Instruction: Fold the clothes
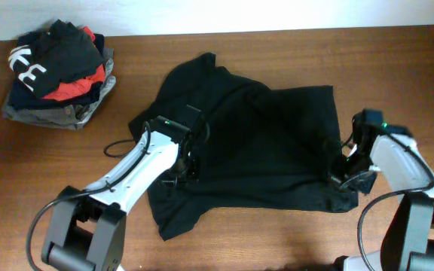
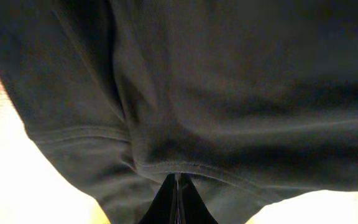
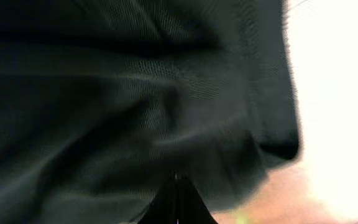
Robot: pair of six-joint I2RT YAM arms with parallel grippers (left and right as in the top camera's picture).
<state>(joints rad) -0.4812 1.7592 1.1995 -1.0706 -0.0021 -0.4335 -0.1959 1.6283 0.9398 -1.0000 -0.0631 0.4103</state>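
The top (image 1: 255, 143) is lying rumpled in the middle of the tabletop (image 1: 277, 241), roughly spread out, with one bunched part sticking up toward the far edge and a loose flap trailing toward the near-left. It's well apart from the pile (image 1: 55, 75) of other clothes in the far-left corner.

The left gripper (image 1: 181, 169) is closed down to nothing above the left part of the top. In the left wrist view a stitched hem (image 2: 185, 167) is seen running right across the tips, but the tips are above the cloth, holding nothing. The right gripper (image 1: 337, 177) is closed up tight too, at the near-right corner, with fabric lying below the tips in its own view, though that picture is blurry.

As for handling: light, soft and totally floppy, by the look of all those wrinkles. No shape will be held, and anything lifted will sag and drag the rest along. The weave looks matte, so slipping isn't much of a worry if a decent bite is taken. Hems and corners should be grabbed rather than mid-panel, since only one layer gets caught there and the fold line can be kept straight.
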